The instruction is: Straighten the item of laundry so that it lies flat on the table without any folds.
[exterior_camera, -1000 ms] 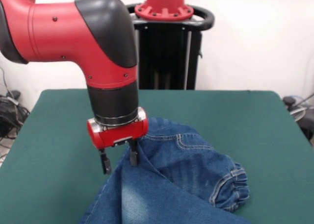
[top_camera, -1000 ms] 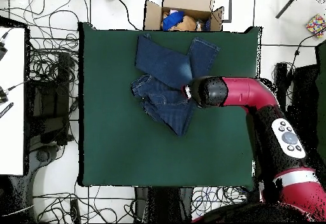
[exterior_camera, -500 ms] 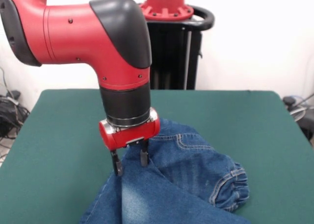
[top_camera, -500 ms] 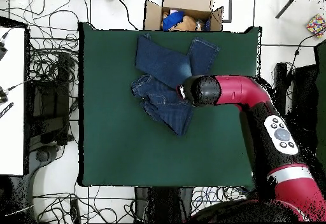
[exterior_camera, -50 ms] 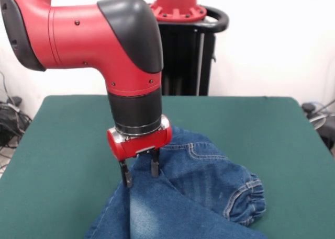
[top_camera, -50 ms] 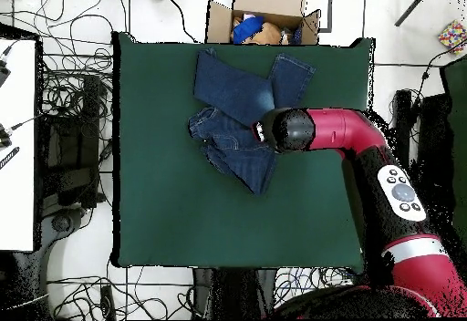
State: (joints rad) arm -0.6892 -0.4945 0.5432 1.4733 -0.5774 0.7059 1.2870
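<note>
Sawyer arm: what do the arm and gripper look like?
The arm has glossy red shells with small dark bolts, a black elbow cap and a black wrist cylinder ending in a red flange. The gripper has two thin black fingers. Overhead shows a grey button pad on the arm.

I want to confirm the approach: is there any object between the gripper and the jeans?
Nothing visible. The gripper hangs open directly over a raised fold of the jeans, fingers straddling it, with the rest of the jeans around it.

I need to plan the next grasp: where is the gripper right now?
In the front view the gripper hangs open, left of centre, over a raised fold of the jeans on the green table.
</note>
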